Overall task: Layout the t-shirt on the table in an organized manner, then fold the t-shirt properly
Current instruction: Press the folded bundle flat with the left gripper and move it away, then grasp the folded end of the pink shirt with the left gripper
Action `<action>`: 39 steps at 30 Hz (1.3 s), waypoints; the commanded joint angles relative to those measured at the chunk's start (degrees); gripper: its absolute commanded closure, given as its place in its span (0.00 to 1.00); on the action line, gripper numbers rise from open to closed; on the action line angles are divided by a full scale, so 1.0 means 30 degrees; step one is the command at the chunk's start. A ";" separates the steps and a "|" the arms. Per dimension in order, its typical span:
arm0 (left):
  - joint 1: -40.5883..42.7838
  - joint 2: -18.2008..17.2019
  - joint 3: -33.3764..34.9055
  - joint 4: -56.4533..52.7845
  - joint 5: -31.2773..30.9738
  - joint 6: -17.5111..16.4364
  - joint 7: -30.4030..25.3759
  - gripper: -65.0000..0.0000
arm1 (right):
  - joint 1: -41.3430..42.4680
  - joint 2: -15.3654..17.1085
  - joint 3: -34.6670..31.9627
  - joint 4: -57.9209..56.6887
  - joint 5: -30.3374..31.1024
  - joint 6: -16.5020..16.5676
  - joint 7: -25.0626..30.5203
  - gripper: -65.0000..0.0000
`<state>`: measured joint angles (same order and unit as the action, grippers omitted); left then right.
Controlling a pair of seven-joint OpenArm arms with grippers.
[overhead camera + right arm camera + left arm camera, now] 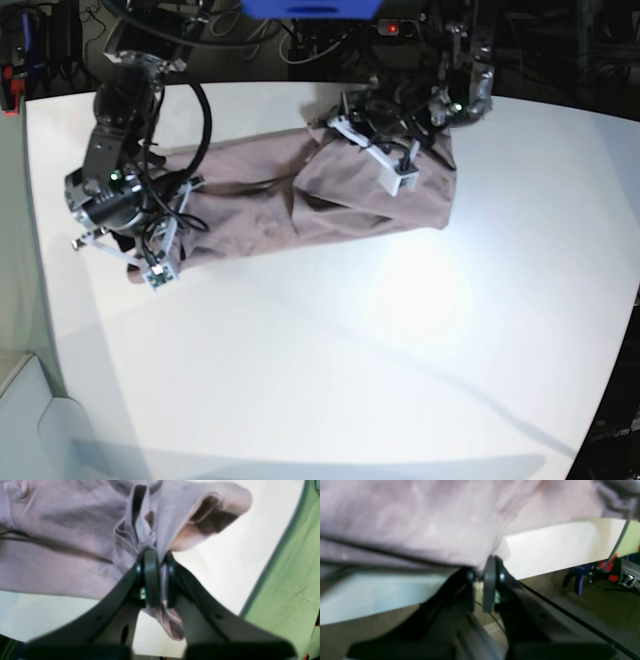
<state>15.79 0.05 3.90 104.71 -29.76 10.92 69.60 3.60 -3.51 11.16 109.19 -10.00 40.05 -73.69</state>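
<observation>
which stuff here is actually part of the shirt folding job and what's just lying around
Part of the job:
- t-shirt, bunched in a long band
- table under it
- left gripper, shut on the t-shirt's edge
- right gripper, shut on a fold of t-shirt

Just lying about:
- clamps at the table's edge
- green cloth beside the table

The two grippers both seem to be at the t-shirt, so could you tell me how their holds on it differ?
The right gripper pinches a thick gathered bunch of the t-shirt near a sleeve opening, with cloth trailing down between its jaws; the left gripper nips only a thin edge by the table rim. In the base view, the right gripper is at the shirt's left end, the left gripper at the middle of its upper edge. Both are shut on cloth.
</observation>
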 commanded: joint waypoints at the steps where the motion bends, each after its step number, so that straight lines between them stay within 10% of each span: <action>1: -0.0385 0.0172 0.0004 0.0512 -0.0527 0.0068 -0.0095 1.00 | 0.0340 0.0100 -0.0042 0.0308 0.0154 -0.0018 0.0285 1.00; 18: -0.3755 0.1637 0.0883 -0.2770 0.0381 0.0068 -0.1267 0.99 | 0.0340 0.0217 -0.0042 0.0308 0.0154 -0.0018 0.0285 1.00; 29: -0.4106 0.0524 0.4809 -0.2096 0.0381 0.0068 -0.1238 0.41 | 0.0369 0.0217 -0.0042 0.0308 0.0154 -0.0018 0.0285 1.00; 39: -0.3315 -0.0590 0.3168 0.1977 -0.2901 0.0038 -0.1384 0.35 | 0.0369 0.0246 -0.0042 0.0308 0.0154 -0.0018 0.0285 1.00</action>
<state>6.26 -1.89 13.30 109.73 -36.99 10.31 65.80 3.75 -2.90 11.16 109.19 -10.02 40.05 -73.52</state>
